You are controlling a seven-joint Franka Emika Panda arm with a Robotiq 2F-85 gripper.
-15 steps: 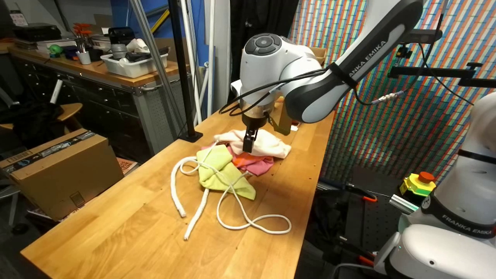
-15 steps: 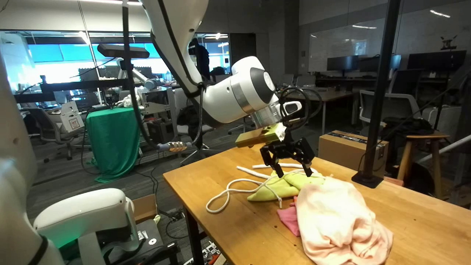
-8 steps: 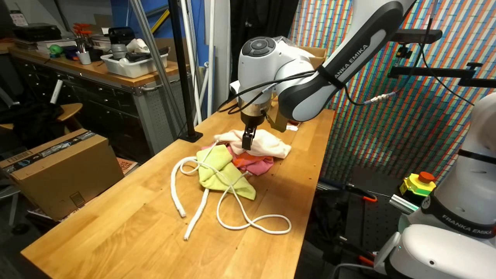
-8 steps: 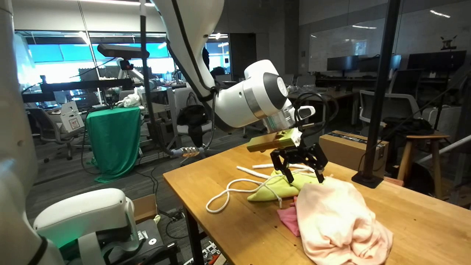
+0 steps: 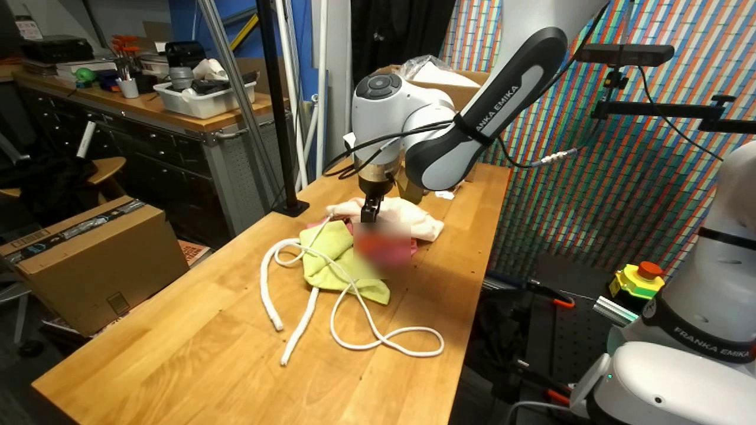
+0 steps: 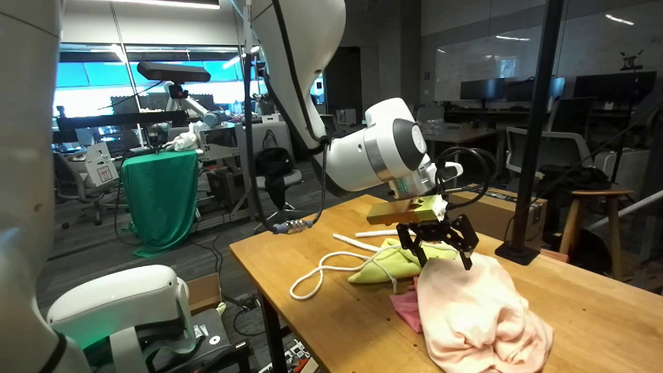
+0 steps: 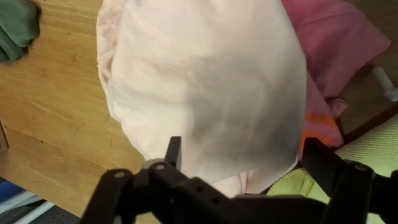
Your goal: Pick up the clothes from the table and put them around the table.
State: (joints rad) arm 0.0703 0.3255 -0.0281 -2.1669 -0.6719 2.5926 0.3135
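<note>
The clothes lie bunched together on the light-wood table (image 5: 207, 354). A large cream-white cloth (image 6: 481, 311) partly covers the pink-red cloth (image 6: 407, 310), which has orange stripes in the wrist view. Beside them, the yellow-green cloth (image 5: 331, 254) has cords across it. My gripper (image 6: 445, 264) points down at the near-rope end of the cream-white cloth, fingers wide apart. In the wrist view the open gripper (image 7: 242, 143) spans the cream-white cloth (image 7: 199, 77), with nothing clamped. Whether the fingertips touch the fabric I cannot tell. Part of the pink-red cloth is blurred in an exterior view.
A thick white rope (image 5: 266, 289) and a thin white cord (image 5: 378, 336) lie around the yellow-green cloth. A black pole (image 6: 531, 129) stands on the table edge. A dull green item (image 7: 17, 28) lies on the table in the wrist view. A cardboard box (image 5: 97, 265) sits beside the table.
My gripper has moved over the edge of the cream-white cloth, coming lower. Its fingers stay apart. The clothes and cords have not moved.
</note>
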